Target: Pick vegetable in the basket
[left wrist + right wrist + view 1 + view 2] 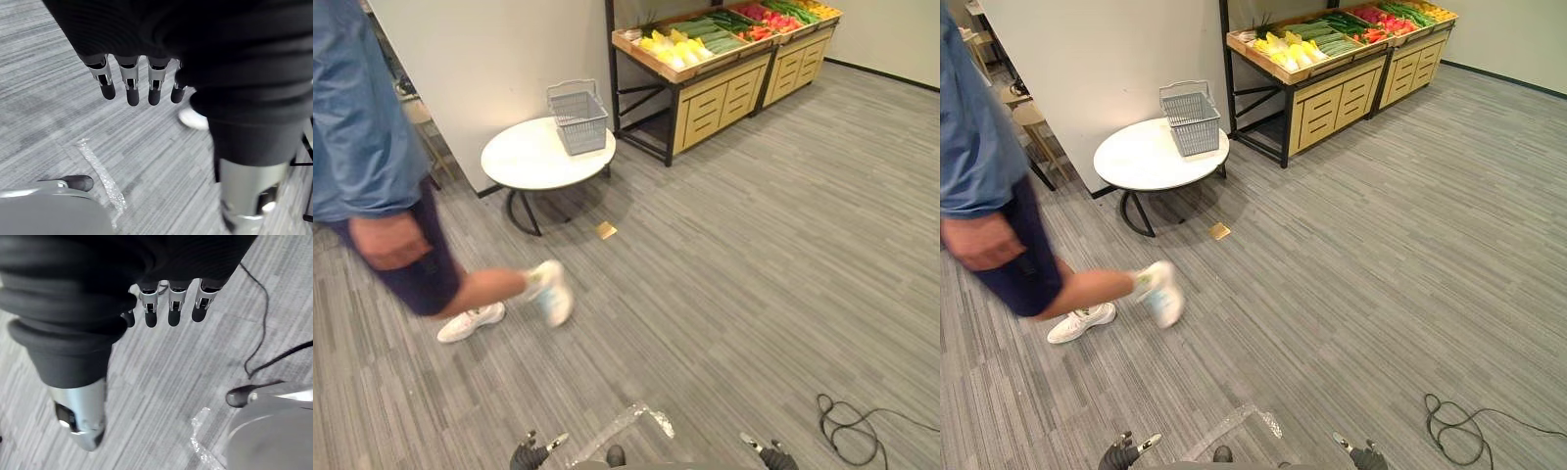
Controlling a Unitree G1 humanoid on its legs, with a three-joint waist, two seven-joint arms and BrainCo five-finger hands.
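An empty grey wire basket (pixel 578 118) stands on a round white table (pixel 524 159) by the white wall. Right of it, wooden stands hold vegetables (pixel 690 41): yellow and green ones in the near crate, red and green ones in the far crate (pixel 773 18). My left hand (pixel 131 84) hangs over the grey floor with its fingers straight and nothing in it. My right hand (pixel 173 303) hangs the same way, fingers straight, holding nothing. Both hands are several steps from the table and the stands.
A person (pixel 372 186) in a blue shirt, dark shorts and white shoes strides across the floor on the left, between me and the table. A small brass plate (pixel 606 230) is set in the floor near the table. A wooden stool (pixel 1033 117) stands far left.
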